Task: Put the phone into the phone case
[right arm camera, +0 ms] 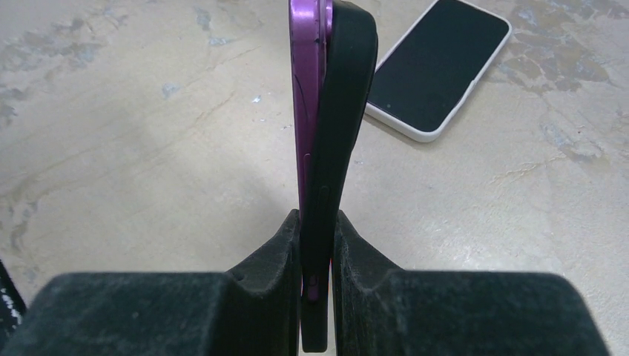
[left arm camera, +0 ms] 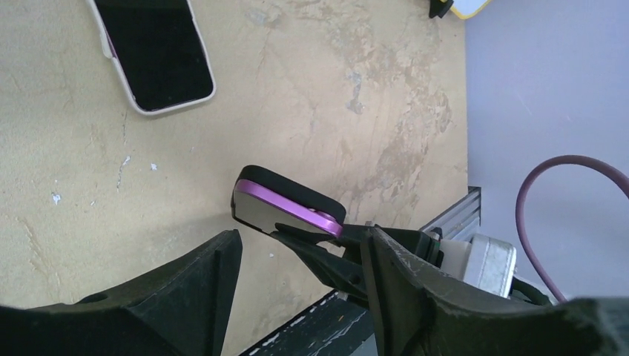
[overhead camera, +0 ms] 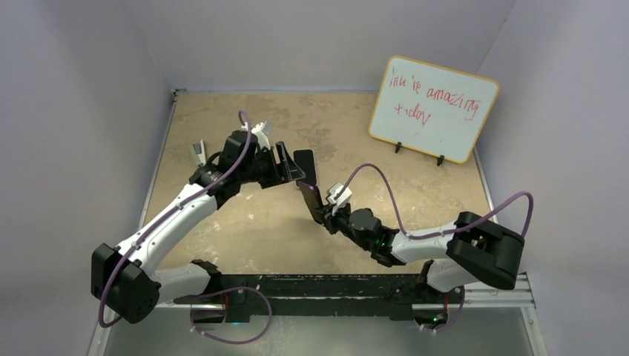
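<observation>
A purple phone (right arm camera: 303, 96) sits partly in a black case (right arm camera: 345, 89); its top edge stands out of the case. My right gripper (right arm camera: 317, 222) is shut on the pair and holds it on edge above the table. The pair also shows in the top view (overhead camera: 311, 194) and in the left wrist view (left arm camera: 285, 208). My left gripper (left arm camera: 300, 245) is open and empty, just above and beside the held phone, its fingers (left arm camera: 215, 274) apart from it. In the top view the left gripper (overhead camera: 293, 165) is up and left of the right gripper (overhead camera: 320, 211).
A second phone in a white case (left arm camera: 154, 52) lies screen up on the tan table (overhead camera: 245, 222), just behind the grippers (overhead camera: 306, 167). A whiteboard (overhead camera: 434, 107) with red writing stands at the back right. A black rail (overhead camera: 334, 285) runs along the near edge.
</observation>
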`<action>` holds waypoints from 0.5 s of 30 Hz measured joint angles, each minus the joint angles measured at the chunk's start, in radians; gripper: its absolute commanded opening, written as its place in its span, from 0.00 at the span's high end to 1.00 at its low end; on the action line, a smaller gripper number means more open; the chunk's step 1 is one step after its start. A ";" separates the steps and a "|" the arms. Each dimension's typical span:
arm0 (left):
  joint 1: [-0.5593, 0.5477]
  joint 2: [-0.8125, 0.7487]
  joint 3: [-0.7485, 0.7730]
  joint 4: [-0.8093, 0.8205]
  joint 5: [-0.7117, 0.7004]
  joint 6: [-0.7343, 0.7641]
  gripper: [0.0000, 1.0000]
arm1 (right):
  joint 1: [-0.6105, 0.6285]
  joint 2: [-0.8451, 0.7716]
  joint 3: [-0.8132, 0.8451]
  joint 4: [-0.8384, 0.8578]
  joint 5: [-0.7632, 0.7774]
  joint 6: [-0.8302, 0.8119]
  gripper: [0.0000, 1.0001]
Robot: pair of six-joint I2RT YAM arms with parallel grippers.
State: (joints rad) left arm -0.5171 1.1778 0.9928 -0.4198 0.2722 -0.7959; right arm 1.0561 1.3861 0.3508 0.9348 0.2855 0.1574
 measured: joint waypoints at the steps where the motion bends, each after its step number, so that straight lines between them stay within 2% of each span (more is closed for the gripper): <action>1: 0.000 0.002 -0.013 0.010 0.000 -0.005 0.39 | 0.008 0.011 -0.005 0.016 0.013 -0.010 0.85; 15: 0.000 0.053 -0.134 0.121 0.005 -0.051 0.43 | 0.059 0.063 -0.033 0.140 0.102 -0.034 0.84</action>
State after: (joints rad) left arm -0.5171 1.2312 0.8589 -0.2993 0.2775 -0.8467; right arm 1.1152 1.4494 0.3176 1.0752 0.3874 0.1234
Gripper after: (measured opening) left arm 0.580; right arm 0.179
